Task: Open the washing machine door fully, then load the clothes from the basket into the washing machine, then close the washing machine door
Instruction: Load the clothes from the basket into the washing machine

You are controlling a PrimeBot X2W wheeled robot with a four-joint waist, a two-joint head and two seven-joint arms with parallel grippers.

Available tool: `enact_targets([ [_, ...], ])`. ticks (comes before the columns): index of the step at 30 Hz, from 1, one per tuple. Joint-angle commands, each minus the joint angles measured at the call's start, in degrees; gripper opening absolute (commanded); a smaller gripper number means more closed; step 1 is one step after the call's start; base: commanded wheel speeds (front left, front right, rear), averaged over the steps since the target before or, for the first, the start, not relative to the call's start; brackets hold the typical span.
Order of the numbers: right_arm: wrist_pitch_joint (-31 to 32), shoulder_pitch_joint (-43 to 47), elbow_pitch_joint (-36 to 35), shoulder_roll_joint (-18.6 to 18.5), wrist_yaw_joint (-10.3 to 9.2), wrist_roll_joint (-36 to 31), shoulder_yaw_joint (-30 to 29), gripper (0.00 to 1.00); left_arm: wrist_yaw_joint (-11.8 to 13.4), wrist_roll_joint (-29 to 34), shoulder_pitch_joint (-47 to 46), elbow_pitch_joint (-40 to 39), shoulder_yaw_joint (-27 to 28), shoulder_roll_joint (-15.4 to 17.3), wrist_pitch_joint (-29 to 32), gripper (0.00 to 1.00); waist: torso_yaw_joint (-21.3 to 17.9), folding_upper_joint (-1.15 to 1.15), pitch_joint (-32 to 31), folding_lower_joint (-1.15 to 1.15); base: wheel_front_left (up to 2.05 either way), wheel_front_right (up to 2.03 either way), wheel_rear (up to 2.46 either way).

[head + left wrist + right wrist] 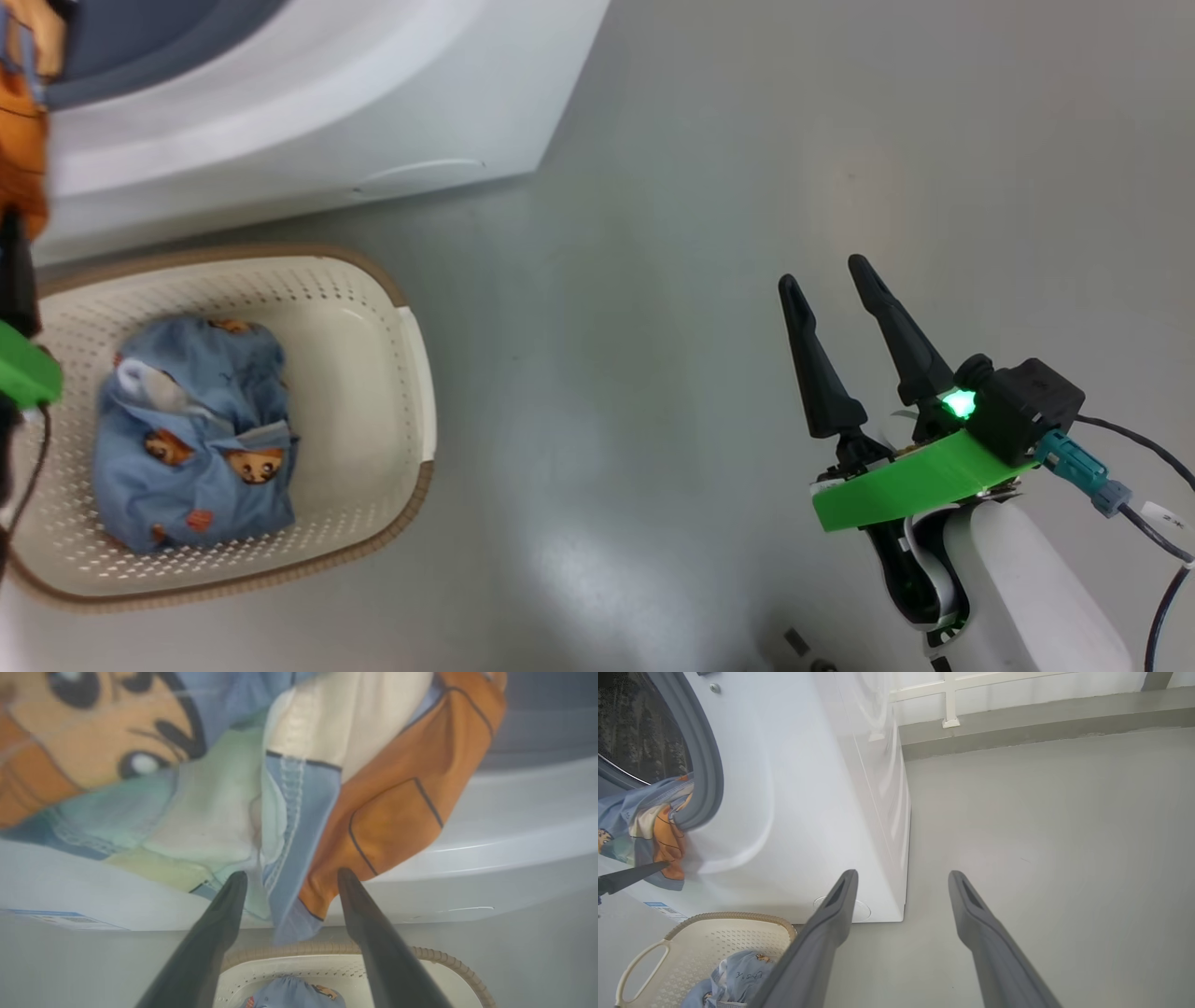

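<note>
Clothes [191, 434] lie partly in the basket [411, 373], lower left of frame; one garment [21, 159] hangs from the washing machine [327, 93] mouth, upper left. Loading is in hand. On the left gripper [292, 873] and right gripper [823, 271], jaws are released. Next, likely push the hanging garment inside.

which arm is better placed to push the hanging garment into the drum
Left, probably: the left gripper stands open at the garment draped over the washing machine opening, while the right gripper hangs over bare floor.
</note>
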Motion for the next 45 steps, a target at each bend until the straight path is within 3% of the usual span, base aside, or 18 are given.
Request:
enact_targets([
  [1, -0.5, -0.2, -1.6, 0.2, 0.43, 0.4, 1.5, 1.0, 0.0, -0.5, -1.5, -0.2, 0.9, 3.5, -0.2, 1.0, -1.4, 0.0, 2.0, 0.0, 0.0, 0.0, 0.0],
  [14, -0.5, -0.2, -2.3, 0.2, 0.43, 1.0, 2.0, 1.0, 0.0, -3.2, -7.8, 3.2, -0.4, 5.2, -3.2, 1.0, -1.8, 0.0, 3.8, 0.0, 0.0, 0.0, 0.0],
  [15, -0.5, -0.2, -2.1, 0.2, 0.43, 1.0, 2.0, 1.0, 0.0, -3.2, -7.7, 3.2, -0.6, 5.0, -3.3, 0.78, -1.7, 0.0, 3.6, 0.0, 0.0, 0.0, 0.0],
  [16, -0.5, -0.3, -2.0, 0.2, 0.43, 1.0, 2.1, 1.0, 0.0, -3.3, -7.6, 3.1, -0.7, 4.9, -3.3, 0.49, -1.6, 0.0, 3.5, 0.0, 0.0, 0.0, 0.0],
  [18, -0.5, -0.4, -1.8, 0.2, 0.43, 1.1, 2.3, 1.0, 0.0, -3.4, -7.4, 2.8, -0.9, 4.8, -3.4, 0.0, -1.4, 0.0, 3.2, 0.0, 0.0, 0.0, 0.0],
  [31, -0.5, -1.2, 0.5, 0.2, 0.43, 1.3, 2.5, 1.0, 0.0, -3.7, -2.3, -3.1, -2.2, 3.1, -3.4, 0.0, 0.9, 0.0, -1.0, 0.0, 0.0, 0.0, 0.0],
  [45, -0.5, -1.4, 2.1, 0.2, 0.43, 3.5, 3.4, 1.0, 0.0, -2.0, -2.4, -17.4, -2.9, 5.0, -3.4, 0.0, 1.7, 0.0, -3.4, 0.0, 0.0, 0.0, 0.0],
])
